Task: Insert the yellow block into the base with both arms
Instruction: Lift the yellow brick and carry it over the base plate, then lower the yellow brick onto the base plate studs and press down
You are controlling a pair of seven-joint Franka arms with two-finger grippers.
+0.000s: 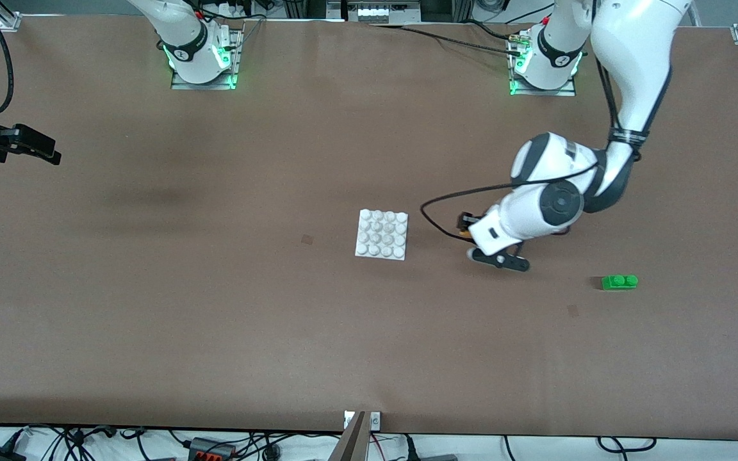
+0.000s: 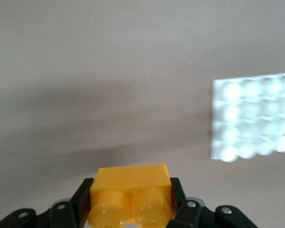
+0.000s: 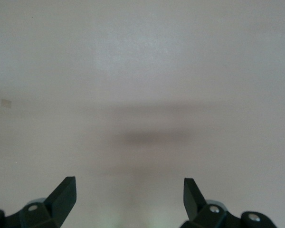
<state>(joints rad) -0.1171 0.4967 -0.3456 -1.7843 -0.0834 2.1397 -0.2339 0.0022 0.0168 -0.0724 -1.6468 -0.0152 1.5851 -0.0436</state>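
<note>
The left gripper [image 2: 131,209] is clamped on the yellow block [image 2: 131,196], one finger on each side, and hangs over the table just beside the base [image 1: 382,234], at about three o'clock from it. The right gripper [image 3: 129,195] waits with its fingers spread wide, holding nothing, over the right arm's end of the table. A green brick [image 1: 619,282] lies at about four o'clock from the base.

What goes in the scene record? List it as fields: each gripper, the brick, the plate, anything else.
left gripper: shut on the small orange-yellow plastic two-stud brick, above bare table beside the plate
right gripper: open, holding nothing, waiting at the right arm's end of the table
flat white square studded plastic plate: on the table, no brick on it
green two-stud brick: toward the left arm's end
</note>
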